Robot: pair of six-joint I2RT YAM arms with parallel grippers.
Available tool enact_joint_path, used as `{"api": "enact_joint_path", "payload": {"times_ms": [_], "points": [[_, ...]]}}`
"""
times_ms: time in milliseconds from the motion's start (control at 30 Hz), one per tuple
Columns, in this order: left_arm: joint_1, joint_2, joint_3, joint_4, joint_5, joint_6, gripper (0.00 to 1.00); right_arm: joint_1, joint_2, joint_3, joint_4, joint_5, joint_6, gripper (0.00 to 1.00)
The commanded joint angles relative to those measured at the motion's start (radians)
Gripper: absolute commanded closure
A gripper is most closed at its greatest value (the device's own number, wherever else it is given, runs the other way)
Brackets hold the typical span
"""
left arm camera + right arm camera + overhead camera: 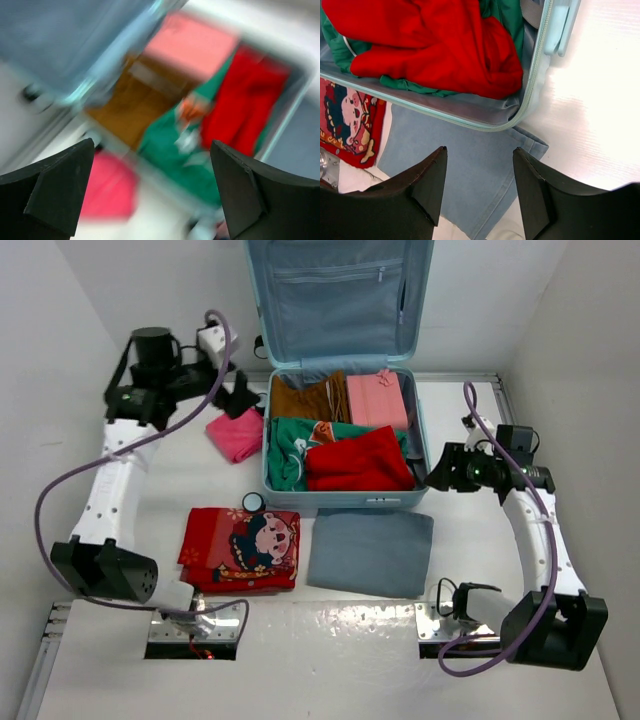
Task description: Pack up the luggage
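Left gripper (152, 167): jaws stand wide with nothing between them. It sits just left of the luggage (346, 498), at the rear left corner, over a crumpled pink cloth (237, 435). Its wrist view is blurred, but it is well clear of that cloth. Right gripper (480, 170): jaws partly spread and empty, just off the luggage's near right corner, above a grey cloth (370, 552). The luggage lies open at the far middle of the table (330, 660), with its lid (340, 300) raised behind it. It is a pale blue rigid shell with rounded corners, a zip track round the rim and a soft blue-grey lining. Inside are a brown garment (305, 398) rear left, a flat pink pack (378, 400) rear right, a green garment (288, 448) front left and a soft red garment (360, 462) mounded front right. Not yet packed, in front of the luggage, are the grey cloth, folded square with a hemmed edge, and to its left a red printed cloth (243, 548) with a small round disc (253, 502) at its far edge. Risks, as judged: the grey cloth's far edge meets the luggage's front wall and may run under it, so a lift could drag the shell. Limp fabric may unfold in a two-finger pinch and drape over the rim. The red mound stands near rim height and could foul the zip at closing.
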Motion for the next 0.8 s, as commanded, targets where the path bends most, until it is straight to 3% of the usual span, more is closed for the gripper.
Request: {"api": "enact_joint_path", "payload": {"times_ms": [0, 133, 167, 300, 467, 767], "points": [[0.137, 0.037, 0.000, -0.576, 0.107, 0.627, 0.01, 0.005, -0.009, 0.005, 0.041, -0.021, -0.028, 0.45], [0.340, 0.082, -0.171, -0.809, 0.111, 0.977, 0.01, 0.011, 0.001, 0.015, 0.047, -0.001, -0.016, 0.43], [0.363, 0.103, -0.196, -0.825, 0.111, 1.079, 0.01, 0.012, 0.008, 0.026, 0.036, 0.006, -0.036, 0.43], [0.390, 0.194, -0.302, -0.825, 0.111, 1.261, 0.01, 0.017, 0.031, 0.041, 0.018, 0.025, -0.033, 0.43], [0.334, 0.312, -0.348, -0.750, 0.122, 1.319, 0.01, 0.035, 0.048, 0.074, -0.013, 0.052, -0.037, 0.42], [0.239, 0.468, -0.405, -0.579, 0.044, 1.277, 0.01, 0.071, 0.064, 0.095, -0.036, 0.114, -0.015, 0.42]]}}
